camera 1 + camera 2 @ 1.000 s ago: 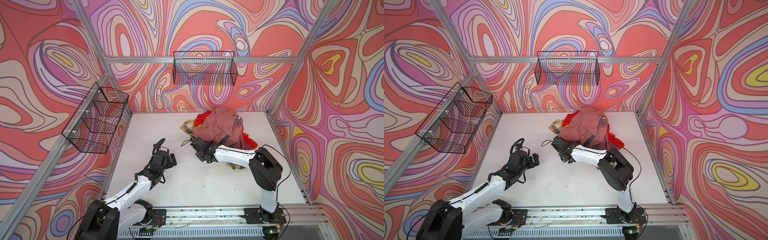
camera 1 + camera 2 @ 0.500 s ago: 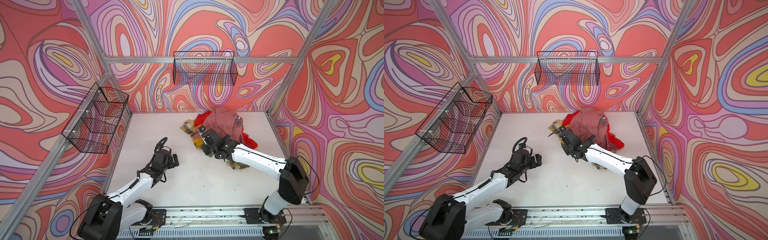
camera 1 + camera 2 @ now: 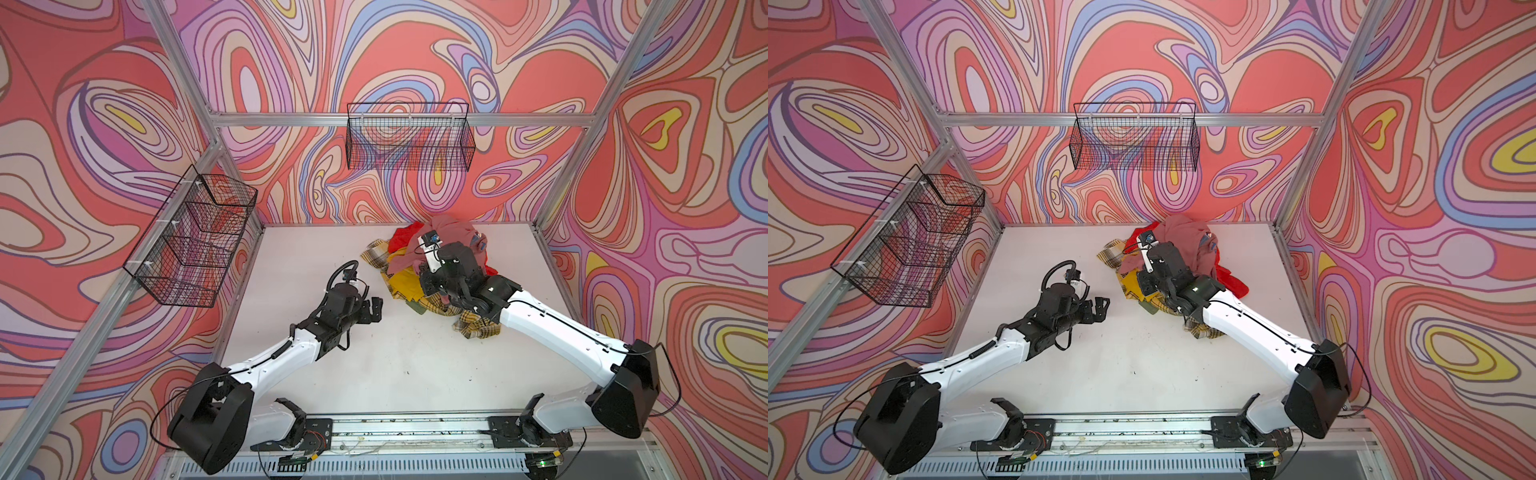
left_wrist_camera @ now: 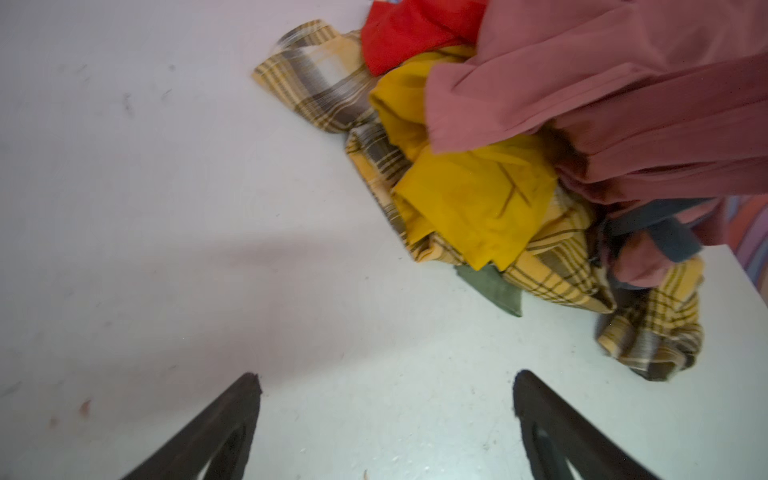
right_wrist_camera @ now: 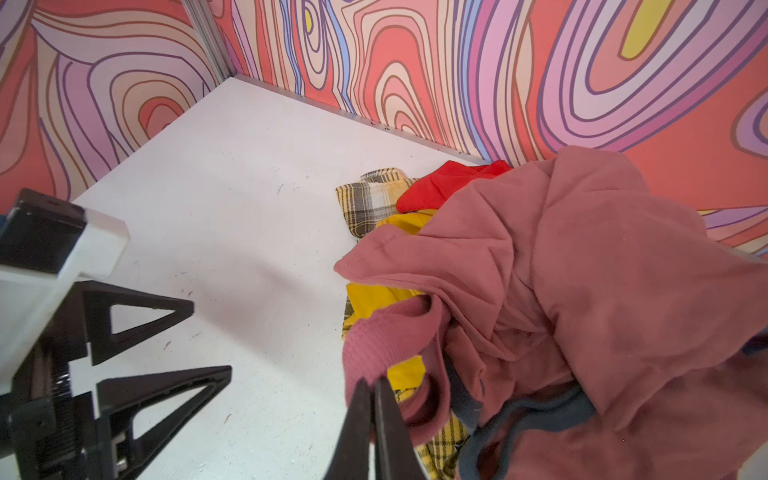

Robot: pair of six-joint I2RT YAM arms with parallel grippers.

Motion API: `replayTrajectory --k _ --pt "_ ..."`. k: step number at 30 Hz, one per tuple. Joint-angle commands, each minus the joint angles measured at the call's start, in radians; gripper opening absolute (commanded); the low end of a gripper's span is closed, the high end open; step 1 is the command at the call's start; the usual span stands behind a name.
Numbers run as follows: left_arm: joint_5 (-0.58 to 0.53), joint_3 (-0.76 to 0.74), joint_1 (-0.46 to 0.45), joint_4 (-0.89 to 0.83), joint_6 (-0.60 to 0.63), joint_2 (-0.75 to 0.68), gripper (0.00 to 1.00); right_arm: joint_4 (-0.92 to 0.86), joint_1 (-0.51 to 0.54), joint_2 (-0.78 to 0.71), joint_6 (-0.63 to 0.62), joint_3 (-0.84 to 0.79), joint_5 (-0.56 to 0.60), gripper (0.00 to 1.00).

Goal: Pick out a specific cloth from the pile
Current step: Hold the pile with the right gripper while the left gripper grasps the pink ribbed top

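Hard to tell apart from the larger pink garment [image 3: 453,232] with grey-blue bands: the cloth [image 3: 404,258], same dusty rose, taken here as the plain fold drooping over the left edge of the pile [image 3: 1187,237]. Lying a little right of centre in both top views, close to the back wall. No tracing its full outline; lost further in beneath the right arm's wrist. Masked by that same wrist: the middle of the heap, with pink fabric, the red piece [image 3: 401,237] at the back, the mustard piece [image 3: 405,286] and the yellow plaid [image 3: 478,326] at the front showing around it. Smeared by blur in the left wrist view, pink folds cut off at the frame edge.

Pressed shut, tips side by side with no gap: the right gripper [image 5: 372,388]. Set against a ribbed pink hem, just beside the mustard piece; unclear whether pinching any fabric, and unclear whether part of the cloth or of the banded garment. In the top views, hard to pick out against its own dark body, sitting just below the cloth in the frame, touching or nearly so.

Spread wide and holding nothing: the left gripper [image 3: 371,309]. Poised above the bare white tabletop [image 3: 374,374] near frame centre, left of the pile and clear of it, aimed toward the plaid and mustard edge. Apart from the cloth, with open table between.
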Motion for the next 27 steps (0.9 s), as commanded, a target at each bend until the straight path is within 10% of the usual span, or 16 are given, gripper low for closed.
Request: replayTrajectory --k 1,18,27 --pt "0.141 0.095 -0.008 0.110 0.063 0.059 0.97 0.040 -0.003 -0.024 0.028 -0.004 -0.042 0.00" --pt "0.516 0.327 -0.054 0.312 0.103 0.347 0.73 0.085 -0.103 -0.082 0.079 -0.101 -0.131 0.00" --pt "0.300 0.417 -0.080 0.182 0.194 0.389 0.55 0.108 -0.116 -0.103 0.087 -0.135 -0.159 0.00"
